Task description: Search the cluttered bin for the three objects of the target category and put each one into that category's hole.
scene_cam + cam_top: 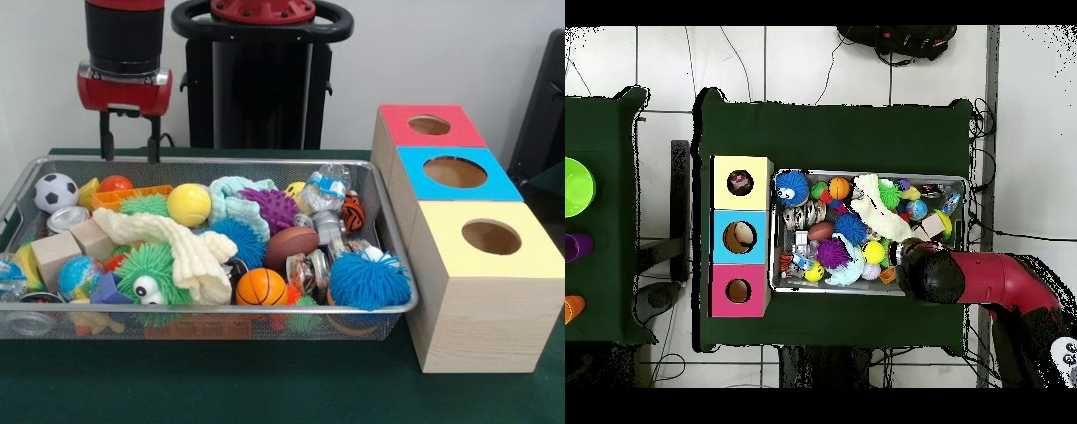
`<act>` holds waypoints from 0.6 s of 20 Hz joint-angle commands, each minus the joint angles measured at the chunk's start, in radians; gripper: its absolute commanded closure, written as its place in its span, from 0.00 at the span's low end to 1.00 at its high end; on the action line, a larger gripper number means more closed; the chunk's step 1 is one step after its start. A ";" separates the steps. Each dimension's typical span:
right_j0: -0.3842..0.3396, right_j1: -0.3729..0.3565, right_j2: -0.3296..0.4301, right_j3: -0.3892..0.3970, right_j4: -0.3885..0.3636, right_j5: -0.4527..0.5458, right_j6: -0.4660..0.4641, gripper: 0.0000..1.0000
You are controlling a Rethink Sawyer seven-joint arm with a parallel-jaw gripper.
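Bin (388,190) of silver mesh lies under the gripper (130,140), which hangs with its two fingers apart and empty above the far rim, at about ten o'clock in the front view. Toys crowd the bin; no rope toy can be made out. Yellow-faced box's hole (491,237) sits at three o'clock.

Pale wall (459,53); white tiled floor (815,60) (cables trailing); green table (265,389).

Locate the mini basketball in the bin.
Front view: the mini basketball sits at the wire bin's near wall, about mid-width, between the green googly-eyed puffer and the blue spiky ball, below the brown football.
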 commanded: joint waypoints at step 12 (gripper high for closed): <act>0.094 0.167 0.007 -0.018 -0.089 -0.140 0.016 0.00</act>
